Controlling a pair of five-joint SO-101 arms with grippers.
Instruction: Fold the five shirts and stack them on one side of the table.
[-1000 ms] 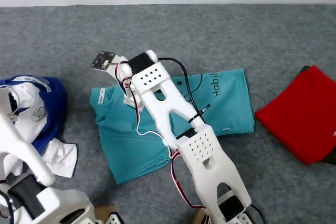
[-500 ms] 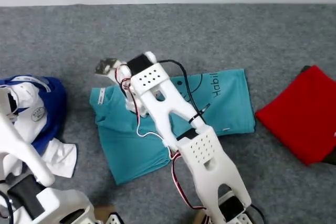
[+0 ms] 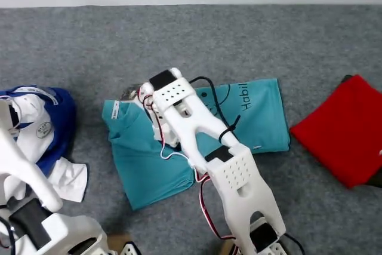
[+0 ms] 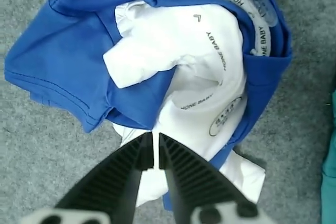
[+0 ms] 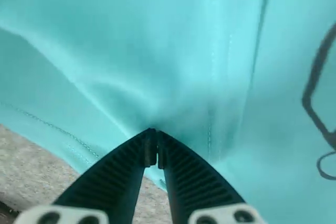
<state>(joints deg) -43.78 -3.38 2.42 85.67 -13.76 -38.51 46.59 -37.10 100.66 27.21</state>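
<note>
A teal shirt lies spread on the grey table, with my right arm stretched across it from the front edge. My right gripper is shut on a pinch of the teal shirt near the middle of its front edge, fabric puckering at the tips. A blue shirt and a white shirt lie crumpled together at the left. My left gripper hangs slightly open above the white shirt and the blue shirt, holding nothing.
A folded red shirt rests at the table's right side on something dark. A corner of white cloth sticks out near the left arm's base. Bare grey surface runs along the back.
My right gripper has moved toward the front from above the teal shirt and come down onto the shirt, now pinching its fabric. The left arm has kept still.
</note>
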